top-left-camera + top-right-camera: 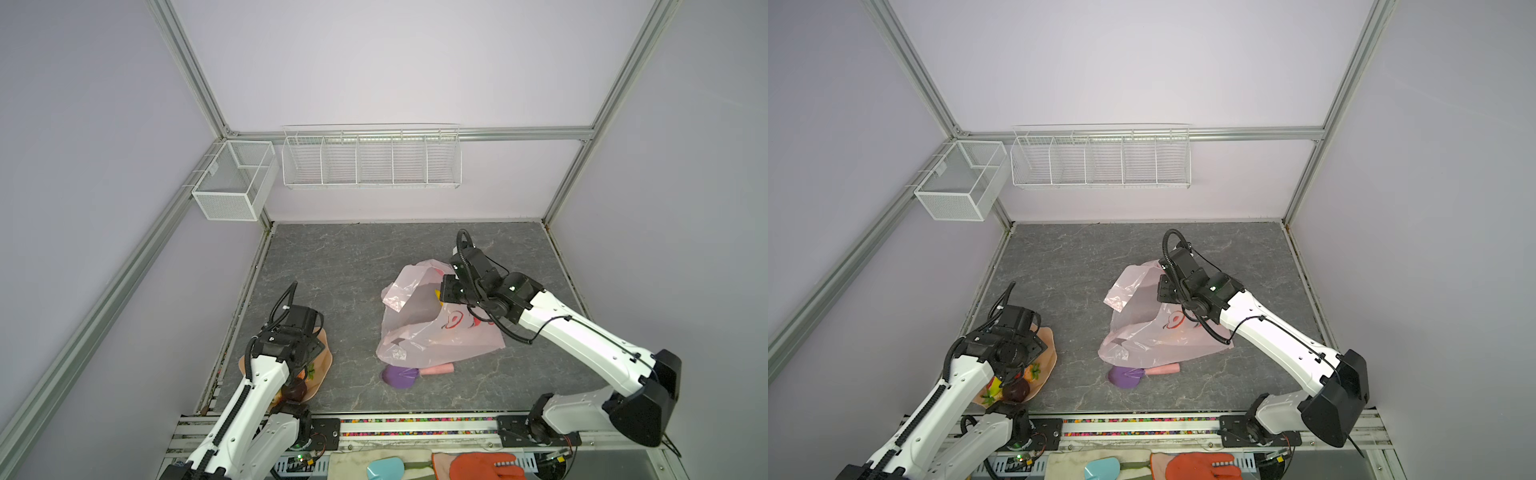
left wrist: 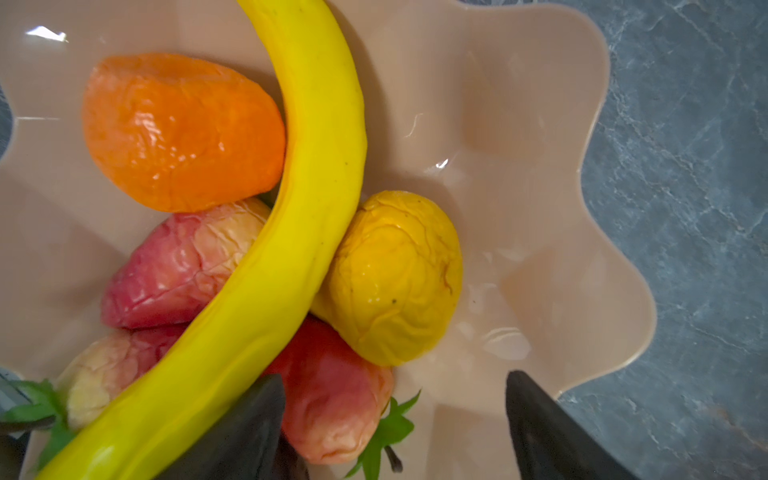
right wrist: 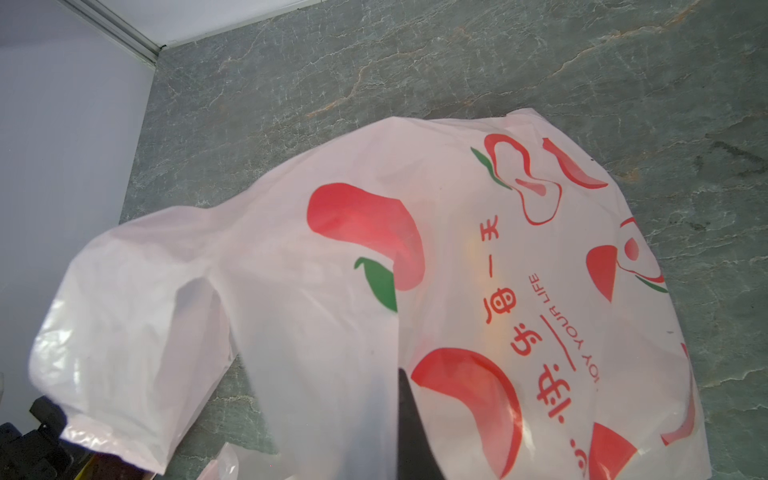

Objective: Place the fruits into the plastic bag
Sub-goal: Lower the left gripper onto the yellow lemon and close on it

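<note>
A peach scalloped bowl [image 2: 519, 166] [image 1: 324, 365] at the front left holds the fruits: a long yellow banana [image 2: 316, 187], an orange fruit [image 2: 178, 133], a yellow round one [image 2: 395, 278], pink-red ones [image 2: 178, 266] and a dark maroon ball [image 1: 296, 390]. My left gripper [image 2: 392, 415] hangs open inside the bowl. A red fruit with green leaves [image 2: 332, 399] lies between its fingers, against one of them. The pale pink plastic bag [image 1: 424, 332] [image 1: 1142, 332] [image 3: 332, 291] lies mid-table. My right gripper [image 1: 444, 291] [image 3: 395, 386] is shut on its upper edge and lifts it.
A purple scoop with a pink handle [image 1: 399, 376] lies just in front of the bag. White wire baskets [image 1: 370, 160] [image 1: 232, 183] hang on the back and left walls. An orange glove [image 1: 482, 465] and a blue scoop [image 1: 384, 469] lie below the front rail.
</note>
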